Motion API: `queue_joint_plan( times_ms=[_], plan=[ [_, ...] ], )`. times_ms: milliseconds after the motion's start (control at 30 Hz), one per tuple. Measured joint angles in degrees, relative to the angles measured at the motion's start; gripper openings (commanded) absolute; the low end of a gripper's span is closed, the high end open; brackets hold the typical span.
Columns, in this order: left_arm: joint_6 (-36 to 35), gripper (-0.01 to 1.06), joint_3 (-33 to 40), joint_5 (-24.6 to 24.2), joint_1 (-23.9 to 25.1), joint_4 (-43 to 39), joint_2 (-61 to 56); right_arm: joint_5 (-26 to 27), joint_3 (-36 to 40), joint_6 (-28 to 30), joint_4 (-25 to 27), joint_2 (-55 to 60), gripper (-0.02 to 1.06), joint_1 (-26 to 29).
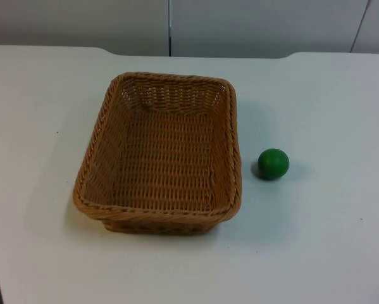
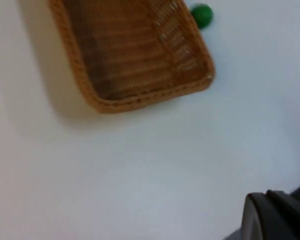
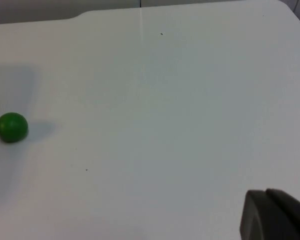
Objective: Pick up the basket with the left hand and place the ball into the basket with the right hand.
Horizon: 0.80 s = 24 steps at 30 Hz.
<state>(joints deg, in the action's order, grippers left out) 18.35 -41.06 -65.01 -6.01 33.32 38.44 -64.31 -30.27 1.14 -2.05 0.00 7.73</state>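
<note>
In the left wrist view the basket (image 2: 134,55) is cut off by the picture's edge, so its far rim and much of its floor cannot be seen, and its weave is smeared into soft bands. The ball (image 2: 202,15) there is a small green blur with no surface detail to tell. Of the left hand (image 2: 277,217) two dark fingertips show, cut off by the edge, and they are closed together. The same holds for the right hand (image 3: 275,215) in the right wrist view. In the top view the basket's near outer wall (image 1: 157,226) lies mostly hidden under its overhanging rim.
</note>
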Motion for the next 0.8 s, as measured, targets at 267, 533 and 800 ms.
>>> queue_joint_plan(
  times_ms=[267,533,800],
  plan=[
    [13.66,0.00,-6.85,4.57,0.00,15.11,28.65,0.00,0.00,0.00,0.00,0.00,0.00,0.00],
    [22.74,0.00,-11.62,7.72,0.00,22.89,47.70,0.00,0.00,0.00,0.00,0.00,0.00,0.00],
    [19.64,0.00,-15.64,16.79,0.00,14.44,55.26,0.00,0.00,0.00,0.00,0.00,0.00,0.00]
  ],
)
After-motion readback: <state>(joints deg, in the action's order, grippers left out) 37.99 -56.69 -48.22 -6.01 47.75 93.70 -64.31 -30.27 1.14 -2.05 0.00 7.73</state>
